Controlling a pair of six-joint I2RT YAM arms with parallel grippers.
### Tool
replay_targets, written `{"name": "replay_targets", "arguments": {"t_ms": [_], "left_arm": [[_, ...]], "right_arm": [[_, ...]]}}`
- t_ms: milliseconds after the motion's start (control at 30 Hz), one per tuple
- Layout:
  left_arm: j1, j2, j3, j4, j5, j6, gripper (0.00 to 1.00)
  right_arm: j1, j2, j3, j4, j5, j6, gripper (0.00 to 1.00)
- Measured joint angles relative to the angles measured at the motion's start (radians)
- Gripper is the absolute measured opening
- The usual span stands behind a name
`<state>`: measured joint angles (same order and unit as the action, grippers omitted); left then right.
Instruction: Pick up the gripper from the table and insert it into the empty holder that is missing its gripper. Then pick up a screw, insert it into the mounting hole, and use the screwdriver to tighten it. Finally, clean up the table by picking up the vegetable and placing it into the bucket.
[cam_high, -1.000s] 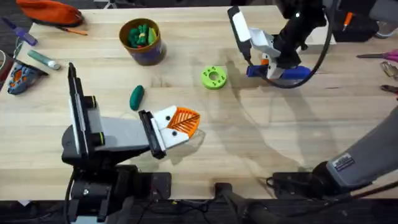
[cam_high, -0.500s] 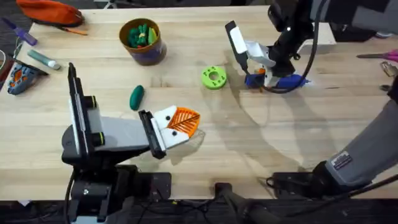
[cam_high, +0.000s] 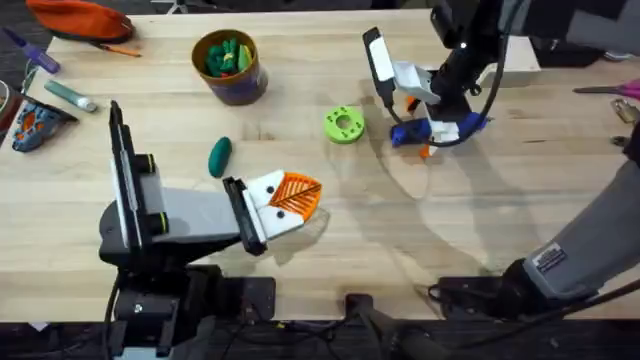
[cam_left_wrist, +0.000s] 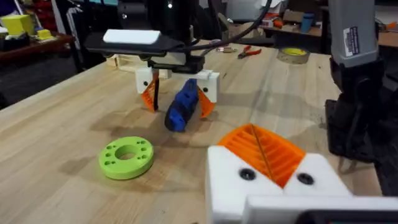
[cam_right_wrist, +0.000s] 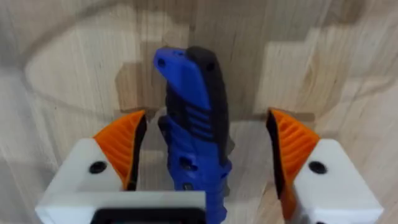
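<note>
Right hand (cam_right_wrist: 202, 168) spread wide around blue pen-shaped plastic screwdriver (cam_high: 437, 130) lying on wooden table (cam_high: 420, 240), not gripping. Small dark green oval toy vegetable (cam_high: 220, 156) lying outside yellow-rimmed round bucket (cam_high: 228, 66); cleanup pending.

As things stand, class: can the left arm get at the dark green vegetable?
Probably yes. The vegetable lies on bare table just beyond the left gripper, with nothing between; the green disc sits well aside.

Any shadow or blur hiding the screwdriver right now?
Overhead: the right claw and its cable cover part of the screwdriver; soft shadows lie on the table. Right wrist: sharp, between open fingers. Left wrist: clear, own white mount blurred up close.
</note>
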<state>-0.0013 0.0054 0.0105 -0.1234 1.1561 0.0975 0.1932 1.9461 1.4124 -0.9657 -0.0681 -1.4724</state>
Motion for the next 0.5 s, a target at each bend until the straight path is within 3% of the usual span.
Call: {"name": "replay_targets", "arguments": {"t_ms": [333, 500], "left_arm": [[0.000, 0.000, 0.000, 0.000, 0.000, 0.000, 0.013], [0.000, 0.000, 0.000, 0.000, 0.000, 0.000, 0.013]], "right_arm": [[0.004, -0.008, 0.000, 0.000, -0.008, 0.055, 0.991], [0.023, -0.109, 0.003, -0.018, -0.019, 0.150, 0.991]]}}
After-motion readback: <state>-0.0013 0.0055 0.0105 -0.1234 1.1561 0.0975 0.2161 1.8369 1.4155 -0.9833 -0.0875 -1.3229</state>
